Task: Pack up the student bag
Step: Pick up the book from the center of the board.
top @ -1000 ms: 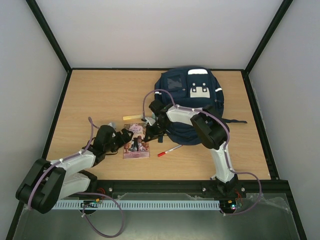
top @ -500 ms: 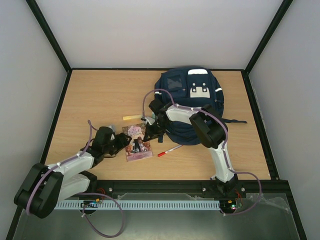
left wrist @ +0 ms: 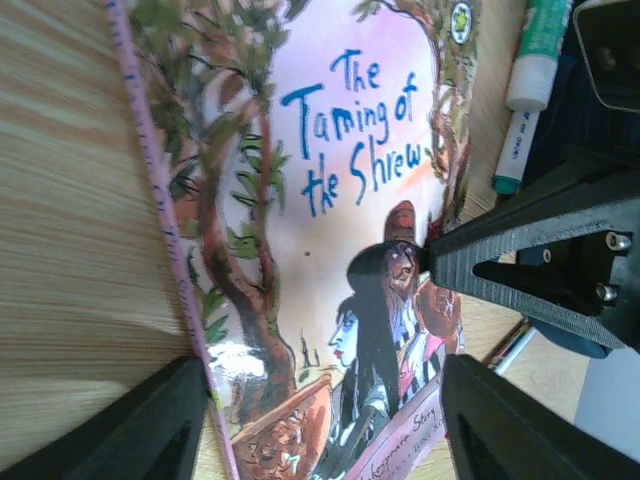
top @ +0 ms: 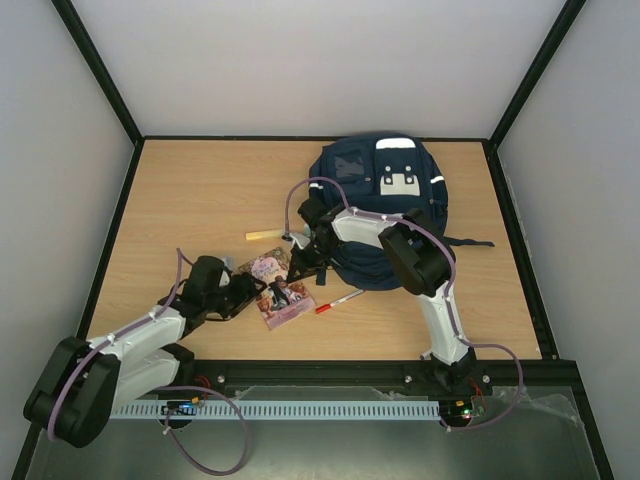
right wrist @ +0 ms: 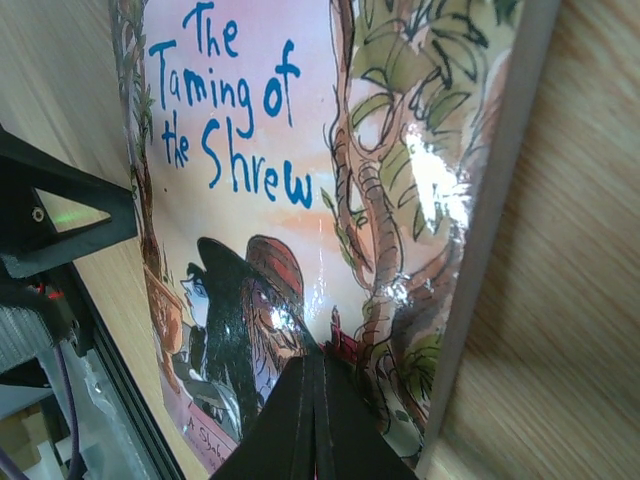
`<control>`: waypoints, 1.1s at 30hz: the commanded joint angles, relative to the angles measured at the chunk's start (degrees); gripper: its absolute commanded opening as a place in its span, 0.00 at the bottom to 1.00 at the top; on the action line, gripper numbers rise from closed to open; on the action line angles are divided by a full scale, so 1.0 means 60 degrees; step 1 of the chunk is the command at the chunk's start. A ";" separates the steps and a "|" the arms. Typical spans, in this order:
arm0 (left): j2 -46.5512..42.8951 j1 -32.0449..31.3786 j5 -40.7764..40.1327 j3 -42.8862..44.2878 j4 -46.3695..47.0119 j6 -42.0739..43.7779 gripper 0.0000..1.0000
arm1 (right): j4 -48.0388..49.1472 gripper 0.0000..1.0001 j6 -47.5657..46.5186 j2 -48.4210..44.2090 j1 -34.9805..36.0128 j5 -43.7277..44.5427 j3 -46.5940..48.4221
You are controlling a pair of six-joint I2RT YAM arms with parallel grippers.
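Observation:
The student bag [top: 385,200], a navy backpack, lies at the back of the table. A picture book, "The Taming of the Shrew" [top: 280,290], lies flat and askew in front of it. My left gripper [top: 252,293] is open at the book's spine side. My right gripper [right wrist: 318,360] is shut, its joined tip pressing down on the cover [right wrist: 300,150]. That right gripper [left wrist: 530,265] also shows in the left wrist view, resting on the book.
A red pen [top: 340,301] lies just right of the book. A pale wooden stick [top: 265,236] lies behind the book. A white marker with a green cap [left wrist: 525,80] rests beside the book's far edge. Black rails frame the table.
The left gripper has moved toward the near side of the table. The book has turned, its near end swinging right. The right gripper's tip has stayed on the cover.

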 commanded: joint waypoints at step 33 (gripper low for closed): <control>0.0735 -0.0297 0.1515 0.0196 0.2334 0.0021 0.73 | -0.0763 0.02 -0.0468 0.1935 0.0451 0.2426 -0.0316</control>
